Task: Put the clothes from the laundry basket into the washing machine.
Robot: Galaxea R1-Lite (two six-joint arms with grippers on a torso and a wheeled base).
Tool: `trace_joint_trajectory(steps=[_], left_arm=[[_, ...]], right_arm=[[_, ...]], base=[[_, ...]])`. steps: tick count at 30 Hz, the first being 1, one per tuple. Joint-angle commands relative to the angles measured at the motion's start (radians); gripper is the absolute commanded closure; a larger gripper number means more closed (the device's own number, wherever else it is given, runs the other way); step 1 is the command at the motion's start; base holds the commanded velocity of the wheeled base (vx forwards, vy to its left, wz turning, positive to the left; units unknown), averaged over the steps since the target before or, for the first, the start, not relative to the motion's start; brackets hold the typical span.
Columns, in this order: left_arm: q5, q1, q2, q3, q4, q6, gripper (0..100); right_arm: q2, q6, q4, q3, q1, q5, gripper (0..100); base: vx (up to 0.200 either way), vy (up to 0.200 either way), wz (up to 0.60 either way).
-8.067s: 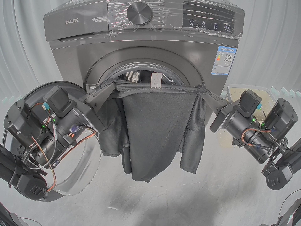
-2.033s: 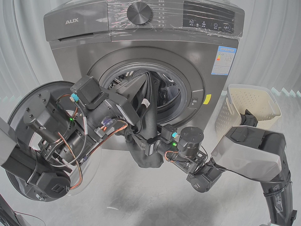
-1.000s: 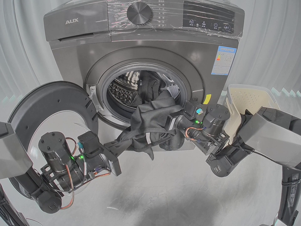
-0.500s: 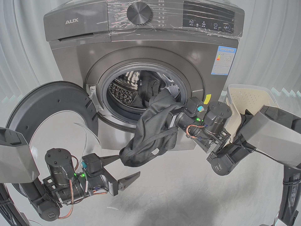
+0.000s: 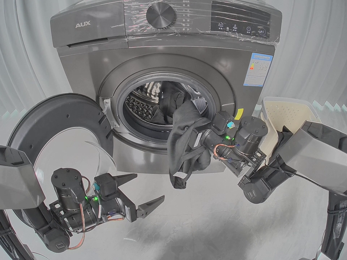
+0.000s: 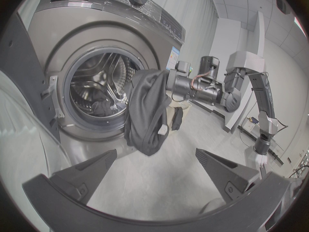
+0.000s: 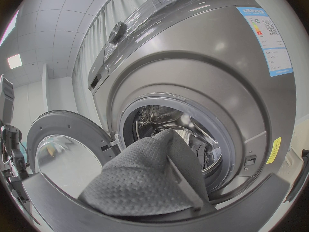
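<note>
Right tool (image 5: 197, 138) is clamped on a dark garment (image 5: 182, 141) and holds it just in front of the washing machine (image 5: 162, 55), at the lower right edge of its round opening (image 5: 159, 102); the top fold of the cloth leans over the rim toward the drum, while most of it hangs outside, below the opening, with a white tag near its bottom end; the left tool (image 5: 150, 186) sits low in front of the machine, under its open door (image 5: 54, 127), spread wide and empty, well apart from the cloth; inside the drum other dark clothes (image 5: 168, 105) already lie; the laundry basket (image 5: 289, 116) stands beside the machine on the side away from the door, with one more dark piece (image 5: 283, 138) in it. We judge the step in hand is feeding this garment in, partly done; next, we think the right tool must push forward past the rim, deep enough that the hanging tail follows, then let go; the tail could slip back out to the floor, so the left tool may need to lift it.
</note>
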Motion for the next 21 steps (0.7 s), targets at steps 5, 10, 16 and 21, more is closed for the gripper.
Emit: trace_joint_trajectory(steps=[5, 10, 16, 21], left_arm=[[0.008, 0.017, 0.022, -0.153, 0.003, -0.012, 0], [0.017, 0.031, 0.046, -0.218, 0.001, -0.012, 0], [0.016, 0.032, 0.055, -0.248, 0.003, -0.024, 0], [0.008, 0.029, 0.077, -0.261, 0.001, -0.018, 0]], right_arm=[[-0.014, 0.002, -0.009, 0.055, 0.065, 0.0, 100], [-0.016, 0.004, -0.009, 0.064, 0.092, 0.0, 100], [-0.019, 0.004, -0.006, 0.063, 0.102, 0.0, 100], [-0.02, 0.004, -0.007, 0.063, 0.104, 0.0, 100]], base=[[0.0, 0.0, 0.0], [0.0, 0.0, 0.0], [0.0, 0.0, 0.0], [0.0, 0.0, 0.0]])
